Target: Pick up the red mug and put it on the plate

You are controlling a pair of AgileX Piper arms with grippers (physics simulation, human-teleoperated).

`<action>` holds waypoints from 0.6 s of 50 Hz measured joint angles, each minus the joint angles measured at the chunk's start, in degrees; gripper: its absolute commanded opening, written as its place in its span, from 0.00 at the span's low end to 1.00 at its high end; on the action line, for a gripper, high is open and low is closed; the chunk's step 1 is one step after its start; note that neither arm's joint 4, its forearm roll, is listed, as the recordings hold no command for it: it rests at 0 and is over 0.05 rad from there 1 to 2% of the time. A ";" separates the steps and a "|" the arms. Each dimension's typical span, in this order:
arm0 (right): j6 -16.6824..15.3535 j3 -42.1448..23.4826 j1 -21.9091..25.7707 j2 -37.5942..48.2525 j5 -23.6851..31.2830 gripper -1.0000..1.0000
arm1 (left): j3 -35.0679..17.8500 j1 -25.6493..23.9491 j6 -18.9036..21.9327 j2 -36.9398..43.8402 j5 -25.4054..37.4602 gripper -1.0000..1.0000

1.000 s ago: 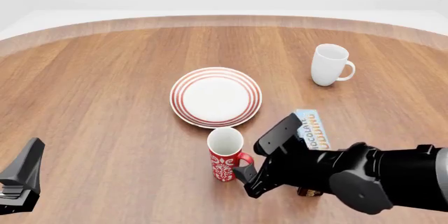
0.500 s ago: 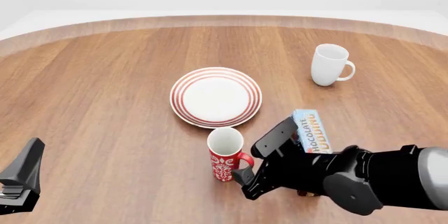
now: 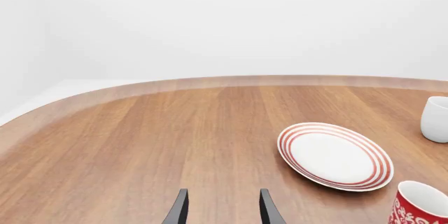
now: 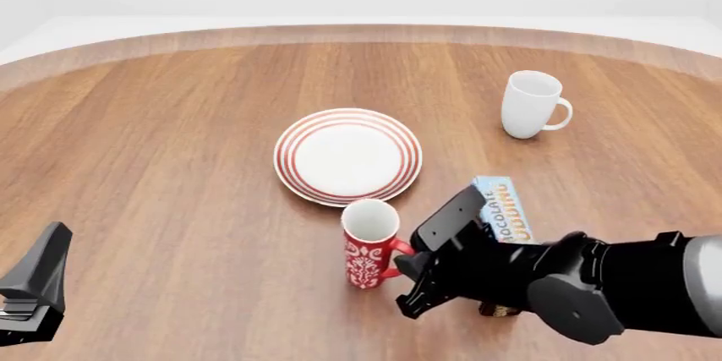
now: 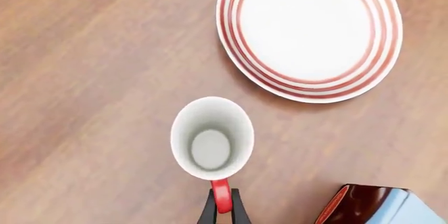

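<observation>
The red mug point(image 4: 369, 249) with its white pattern stands upright just in front of the plate point(image 4: 347, 156), a white plate with red rings. My right gripper point(image 4: 402, 265) is at the mug's right side, shut on its red handle; the right wrist view shows the thin fingers point(image 5: 208, 212) pinching the handle below the mug point(image 5: 212, 141), with the plate point(image 5: 308, 30) beyond. My left gripper point(image 4: 36, 287) sits at the table's near left edge, far from the mug. Its fingers point(image 3: 178, 211) are open with nothing between them; the plate point(image 3: 334, 156) and mug point(image 3: 421, 206) lie off to one side.
A plain white mug point(image 4: 533, 105) stands at the back right. A blue chocolate pudding box point(image 4: 502, 216) lies just right of my right gripper, partly under the arm, and shows in the right wrist view as the box point(image 5: 371, 205).
My right gripper has closed in on the mug's handle. The mug has shifted slightly right and its rim sits a little higher. The left arm has not moved.
</observation>
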 measured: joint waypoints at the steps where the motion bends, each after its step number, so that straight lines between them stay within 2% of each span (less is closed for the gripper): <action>1: -0.27 -0.02 -0.18 -0.29 0.21 0.00 | 0.00 0.00 0.00 0.00 0.00 1.00; 17: -3.33 -0.32 -2.26 -8.60 4.66 0.00 | 0.00 0.00 0.00 0.00 0.00 1.00; 30: -4.39 -1.06 -3.60 -15.80 8.27 0.00 | 0.00 0.00 0.00 0.00 0.00 1.00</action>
